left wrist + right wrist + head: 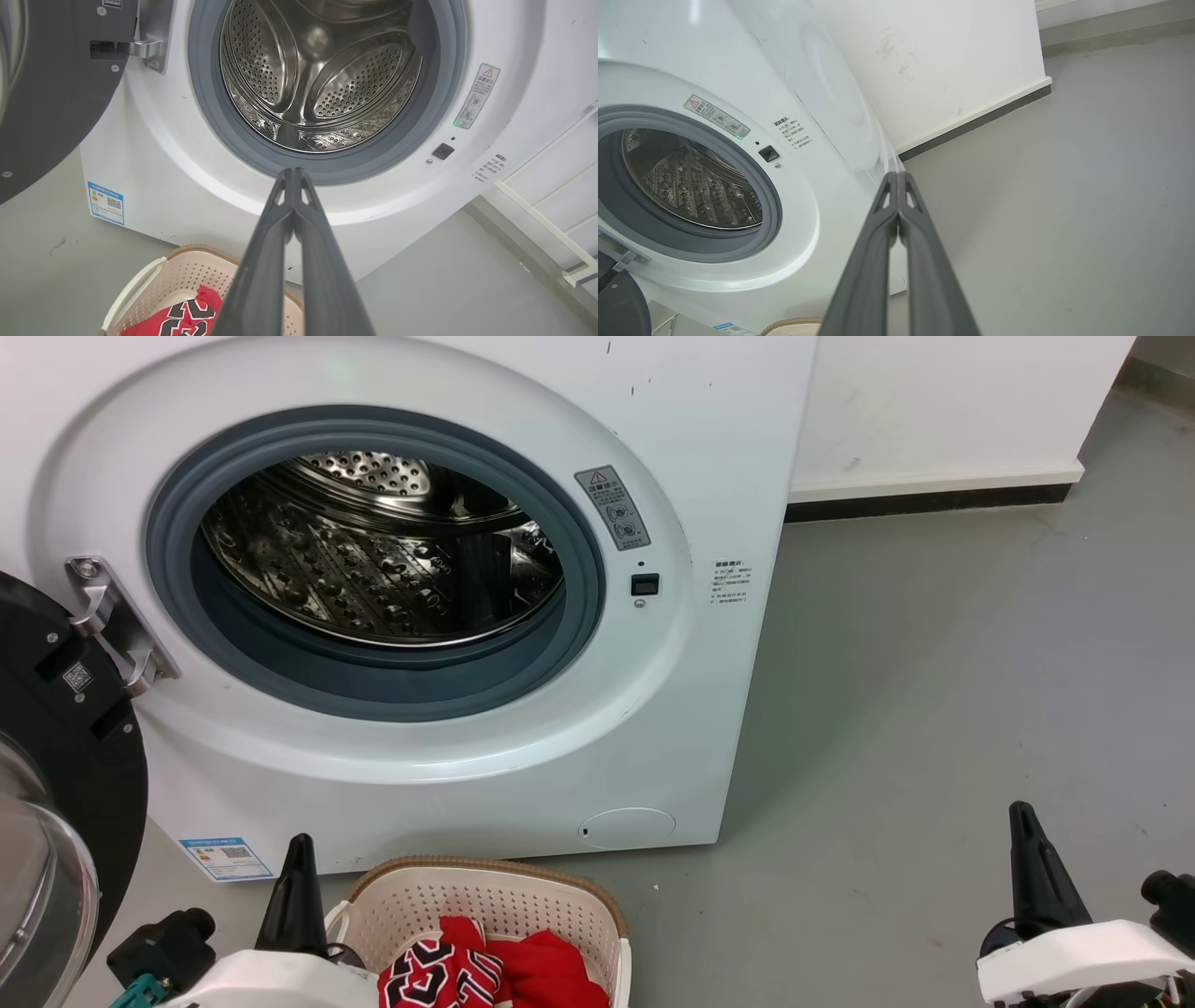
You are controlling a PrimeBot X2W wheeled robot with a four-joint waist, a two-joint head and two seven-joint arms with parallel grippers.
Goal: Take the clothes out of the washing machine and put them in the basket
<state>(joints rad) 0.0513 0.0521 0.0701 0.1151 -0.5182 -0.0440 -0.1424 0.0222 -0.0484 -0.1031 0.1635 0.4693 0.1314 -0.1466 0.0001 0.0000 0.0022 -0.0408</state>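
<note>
The white washing machine (448,747) stands with its dark round door (56,728) swung open to the left, and its steel drum (383,551) holds nothing that I can see. The red clothes (495,973) lie in the cream basket (485,896) on the floor in front of the machine. My left gripper (299,859) is shut and empty, just left of the basket. In the left wrist view the left gripper (294,173) points at the porthole's lower rim, above the basket (159,280) with clothes (187,312). My right gripper (1022,821) is shut and empty over the floor at the right.
Grey floor (934,709) stretches to the right of the machine. A white wall with a dark skirting (934,499) runs behind. A white rail frame (551,219) stands to the machine's right in the left wrist view.
</note>
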